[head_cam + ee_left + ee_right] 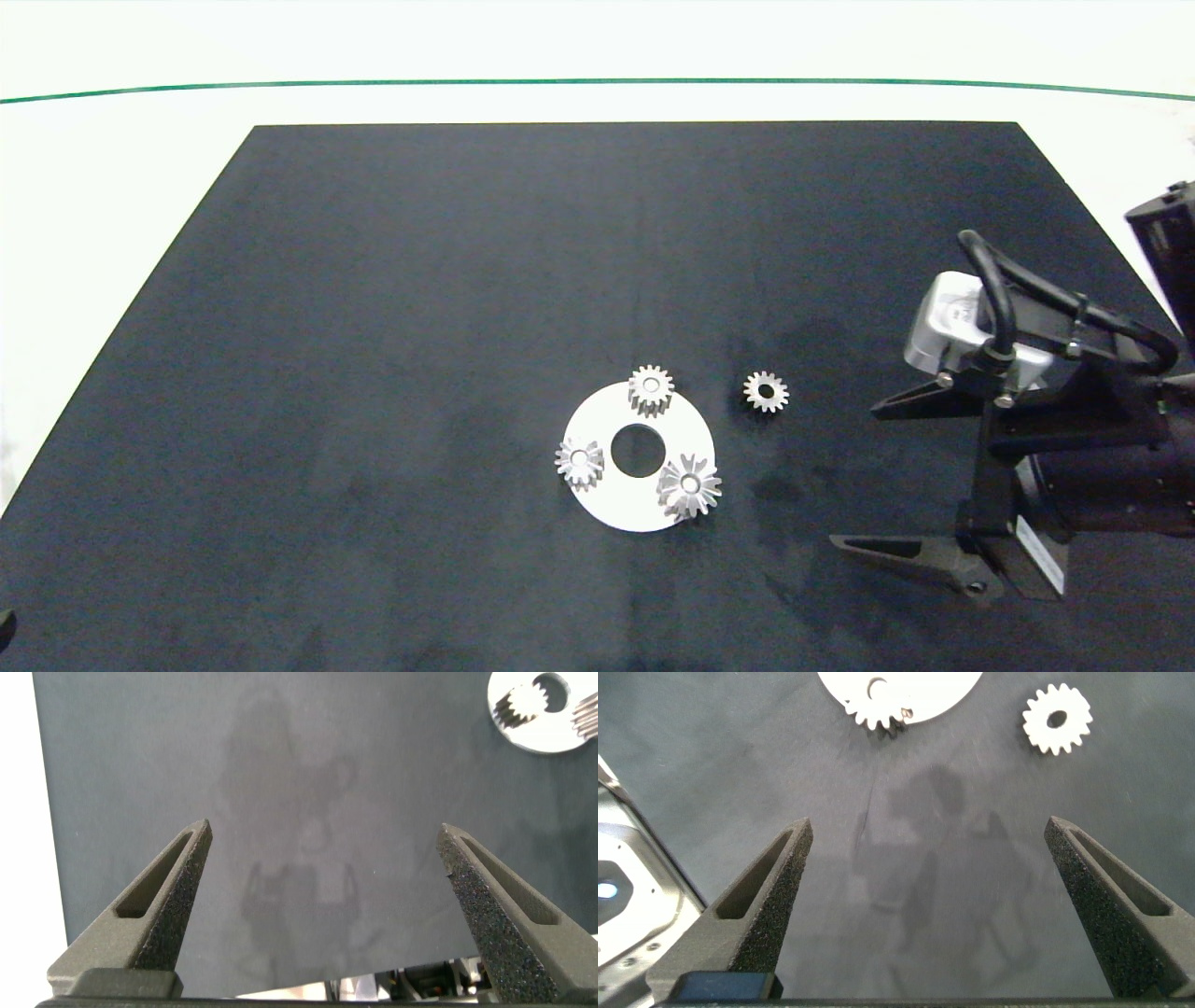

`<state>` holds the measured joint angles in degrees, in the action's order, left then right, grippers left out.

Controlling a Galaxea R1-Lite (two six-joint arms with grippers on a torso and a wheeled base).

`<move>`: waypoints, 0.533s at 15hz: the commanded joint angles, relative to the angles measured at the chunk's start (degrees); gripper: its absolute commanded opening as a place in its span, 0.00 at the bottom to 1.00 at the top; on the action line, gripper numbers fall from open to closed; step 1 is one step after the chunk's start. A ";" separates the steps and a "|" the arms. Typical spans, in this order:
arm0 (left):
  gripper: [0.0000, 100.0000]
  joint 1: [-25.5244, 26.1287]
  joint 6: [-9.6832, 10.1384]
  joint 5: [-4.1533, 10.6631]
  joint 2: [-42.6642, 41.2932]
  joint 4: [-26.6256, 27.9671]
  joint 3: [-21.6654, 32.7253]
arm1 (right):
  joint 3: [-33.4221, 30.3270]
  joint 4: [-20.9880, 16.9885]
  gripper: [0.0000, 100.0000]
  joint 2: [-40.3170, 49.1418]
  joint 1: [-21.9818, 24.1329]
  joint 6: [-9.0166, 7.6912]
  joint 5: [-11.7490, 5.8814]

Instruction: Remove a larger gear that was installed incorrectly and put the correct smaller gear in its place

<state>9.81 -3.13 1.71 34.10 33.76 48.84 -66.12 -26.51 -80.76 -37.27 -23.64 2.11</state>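
Plainly, nothing has yet been lifted: the larger gear (689, 484), with its long splayed teeth, is seen seated on the white ring plate (624, 511) at the plate's near right edge, while two short-toothed gears (651, 388) (580, 461) occupy the other two positions around the plate's round centre hole. The smaller gear (766, 391) lies flat and loose on the black mat (373, 327), just to the right of the plate and apart from it, its bore facing up. The right gripper (882, 476) is held over the mat to the right of both gears, its fingers spread wide and holding nothing; in the right wrist view the loose gear (1056, 719) and part of the plate are visible ahead of the open jaws. The left gripper (325, 854) is likewise spread and empty, held over bare mat with only a corner of the plate in sight, and appears idle. Removal of the wrong gear is judged to be the step in hand. Trouble could arise if the wide gear were pinched across its pointed teeth, so that it slipped or tilted on its post; the light plate might be dragged along, and the neighbouring gears or the loose replacement could be knocked aside by the broad fingers.
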 commanded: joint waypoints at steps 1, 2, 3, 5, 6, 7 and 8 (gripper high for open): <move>1.00 -0.06 0.06 0.05 -0.08 -0.18 -0.06 | -2.96 -0.12 1.00 -5.72 -2.37 -0.80 -2.28; 1.00 -0.06 0.06 0.05 -0.08 -0.27 0.03 | -3.66 -0.12 1.00 -7.04 -3.25 -1.15 -4.48; 1.00 -0.06 0.06 0.05 -0.08 -0.27 0.12 | -4.10 -0.12 1.00 -8.09 -3.95 -1.32 -6.42; 1.00 -0.06 -0.03 0.05 -0.08 -0.27 0.38 | -4.81 -0.12 1.00 -9.76 -4.92 -2.11 -7.73; 1.00 -0.06 -0.03 0.05 -0.08 -0.36 0.38 | -5.25 0.24 1.00 -11.00 -6.06 -2.29 -8.70; 1.00 -0.06 -0.03 0.05 -0.08 -0.36 0.47 | -5.33 0.85 1.00 -11.87 -6.85 -2.29 -9.76; 1.00 -0.06 -0.03 0.14 -0.08 -0.36 0.47 | -5.42 1.64 1.00 -12.84 -7.29 -2.38 -10.55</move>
<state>9.75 -3.13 1.78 34.10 33.21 49.27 -71.33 -24.91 -91.73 -43.76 -25.84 -8.16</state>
